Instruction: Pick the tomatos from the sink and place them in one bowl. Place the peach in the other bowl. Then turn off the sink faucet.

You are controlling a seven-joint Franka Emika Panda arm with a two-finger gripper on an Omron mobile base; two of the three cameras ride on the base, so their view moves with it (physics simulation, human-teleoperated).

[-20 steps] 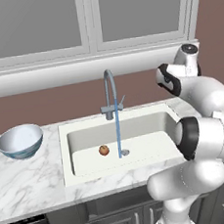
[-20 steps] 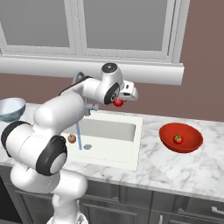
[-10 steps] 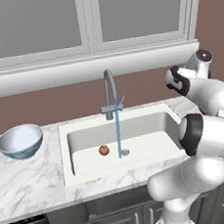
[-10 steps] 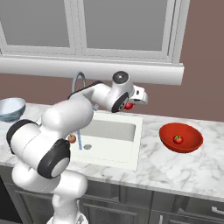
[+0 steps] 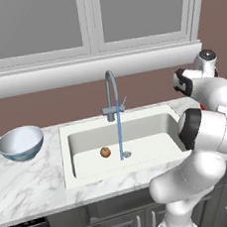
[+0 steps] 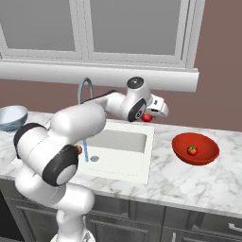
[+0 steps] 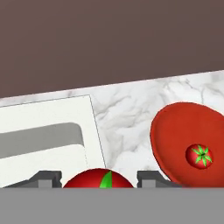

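The gripper (image 7: 99, 181) pinches a tomato (image 7: 99, 178) between its jaws, high above the right edge of the sink (image 6: 124, 150). To do it well, carry it fully over the red bowl (image 6: 206, 156), beside the other tomato (image 6: 192, 150), lower, then release.

The held tomato (image 7: 99, 178) is cut off by the hand view's bottom band; the arm hides the peach (image 6: 79, 150) partly.

2 tomatoes (image 7: 99, 179) (image 7: 199, 156), 1 peach (image 5: 105, 152), 2 bowls (image 6: 195, 148) (image 5: 20, 143), 1 sink (image 5: 88, 135), 1 faucet (image 5: 113, 98)
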